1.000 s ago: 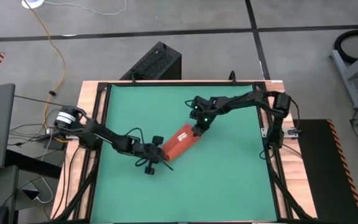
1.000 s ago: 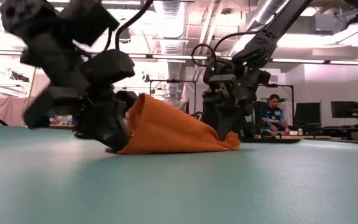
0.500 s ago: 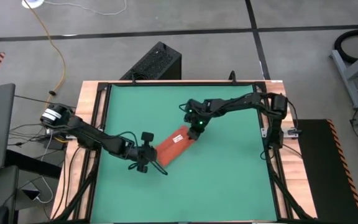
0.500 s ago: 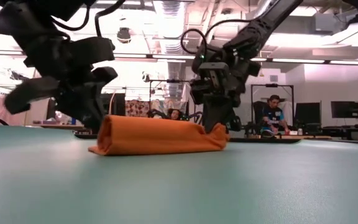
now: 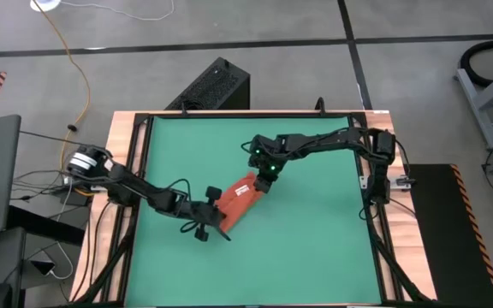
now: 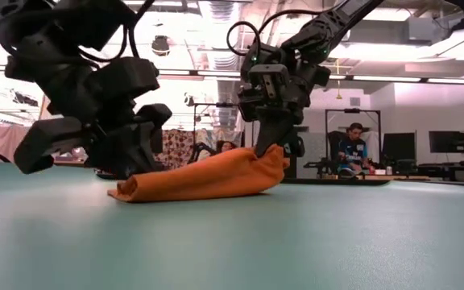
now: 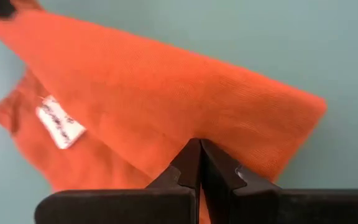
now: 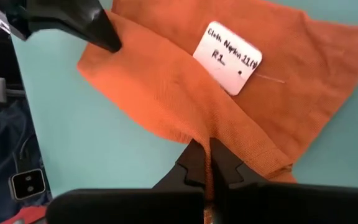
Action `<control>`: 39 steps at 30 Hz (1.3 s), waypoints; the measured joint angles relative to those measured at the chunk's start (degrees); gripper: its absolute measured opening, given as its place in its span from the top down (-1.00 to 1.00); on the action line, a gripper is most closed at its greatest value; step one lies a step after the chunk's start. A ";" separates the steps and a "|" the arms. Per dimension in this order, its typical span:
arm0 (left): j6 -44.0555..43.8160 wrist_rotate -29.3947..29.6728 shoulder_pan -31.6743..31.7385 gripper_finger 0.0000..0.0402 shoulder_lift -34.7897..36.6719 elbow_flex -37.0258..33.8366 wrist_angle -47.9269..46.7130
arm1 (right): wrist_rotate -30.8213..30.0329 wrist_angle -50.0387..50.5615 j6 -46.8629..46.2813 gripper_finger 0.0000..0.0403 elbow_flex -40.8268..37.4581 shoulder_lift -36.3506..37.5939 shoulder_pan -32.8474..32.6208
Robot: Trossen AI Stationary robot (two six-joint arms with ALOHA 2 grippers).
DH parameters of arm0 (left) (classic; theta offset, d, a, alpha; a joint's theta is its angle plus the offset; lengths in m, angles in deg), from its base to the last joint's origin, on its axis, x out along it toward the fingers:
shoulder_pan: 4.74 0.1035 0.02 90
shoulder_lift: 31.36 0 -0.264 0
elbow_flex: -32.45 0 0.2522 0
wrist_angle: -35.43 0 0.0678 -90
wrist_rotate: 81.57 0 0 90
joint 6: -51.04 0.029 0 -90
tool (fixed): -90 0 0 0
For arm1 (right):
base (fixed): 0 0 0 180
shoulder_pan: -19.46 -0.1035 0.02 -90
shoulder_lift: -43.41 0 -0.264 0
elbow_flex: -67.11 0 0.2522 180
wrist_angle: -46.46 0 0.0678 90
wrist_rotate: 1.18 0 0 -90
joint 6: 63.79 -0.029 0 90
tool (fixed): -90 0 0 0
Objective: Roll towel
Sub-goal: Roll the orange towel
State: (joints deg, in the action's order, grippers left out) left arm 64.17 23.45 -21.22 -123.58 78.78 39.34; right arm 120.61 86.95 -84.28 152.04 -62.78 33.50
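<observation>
Lying half-rolled, orange-red towel (image 5: 240, 198); white tag (image 8: 227, 58) showing

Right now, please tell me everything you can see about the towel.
The towel is orange-red soft cloth, loosely rolled into a long bundle lying diagonally on the green mat. A white tag with writing shows. The left end effector rests on one end, the right end effector pinches the other, lifting it slightly.
</observation>
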 joint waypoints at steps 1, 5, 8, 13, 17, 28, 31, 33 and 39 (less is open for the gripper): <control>-0.25 -0.96 0.23 1.00 -0.35 0.12 -0.22 | 0.00 0.34 0.00 0.95 0.00 0.00 -0.02; -1.98 -1.54 -0.10 1.00 1.04 0.25 -4.17 | 0.03 2.14 0.38 0.95 0.00 0.00 -0.10; -2.57 2.06 -1.06 1.00 5.25 0.20 -8.59 | 0.02 2.60 1.08 0.95 0.00 0.00 -0.19; 5.16 9.07 0.03 1.00 11.40 -0.33 -8.18 | 0.00 2.99 1.68 0.94 0.00 0.00 -0.13; 8.76 0.61 6.21 1.00 10.20 -4.35 0.21 | 0.21 3.10 1.66 0.94 0.00 0.00 -0.21; 8.48 -8.90 10.60 1.00 -1.09 -5.17 9.42 | 3.23 2.95 1.67 0.94 0.00 0.00 -0.92; 7.13 -10.61 10.63 1.00 -3.47 -4.91 9.81 | 6.04 3.05 1.81 0.94 0.00 0.20 -1.48; 5.66 -13.52 10.60 1.00 -4.36 -4.43 9.77 | 8.08 3.01 1.86 0.95 0.09 0.31 -1.74; 5.20 -18.37 9.26 1.00 -4.51 -2.47 7.69 | 8.99 4.40 2.39 0.95 1.03 0.03 -0.26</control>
State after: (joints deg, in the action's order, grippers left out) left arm 69.37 5.08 -11.96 -128.09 76.32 47.03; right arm 129.60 91.35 -81.89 153.07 -62.75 33.24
